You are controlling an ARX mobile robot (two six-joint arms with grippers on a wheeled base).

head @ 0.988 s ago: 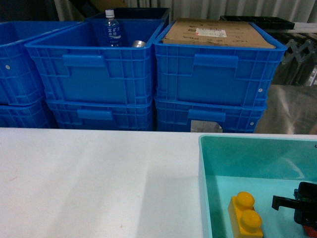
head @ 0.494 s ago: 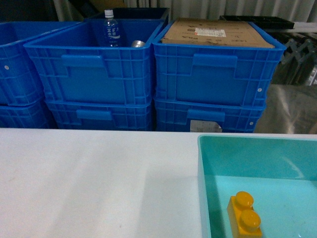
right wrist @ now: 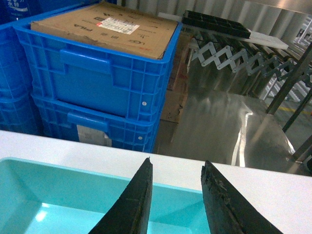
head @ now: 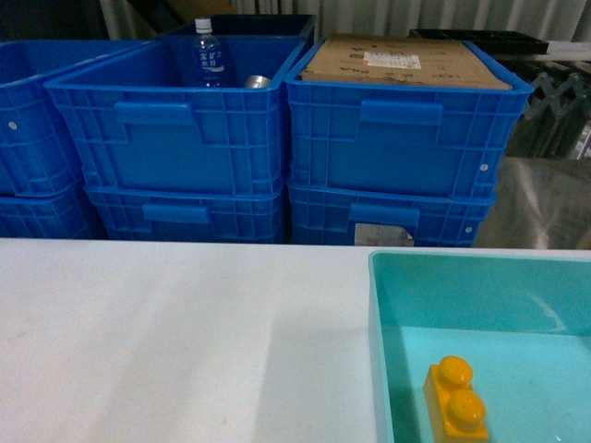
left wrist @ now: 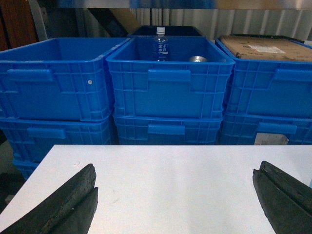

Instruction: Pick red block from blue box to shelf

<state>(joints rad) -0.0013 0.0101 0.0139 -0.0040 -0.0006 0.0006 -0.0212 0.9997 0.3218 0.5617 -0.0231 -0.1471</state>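
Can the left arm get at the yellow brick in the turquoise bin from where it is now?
Probably, with a reach across. The left gripper is open over bare table, and the yellow brick lies uncovered near the blue box's left wall. Nothing shows in between.

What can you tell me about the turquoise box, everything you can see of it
The blue box is a pale turquoise bin of smooth, glossy plastic with a thin rim. It sits upright on the white table at its right side, cut off by the head view's edges. A yellow brick lies on its floor near the left wall. No red block shows in it. The right gripper hangs short of its far rim without touching it.
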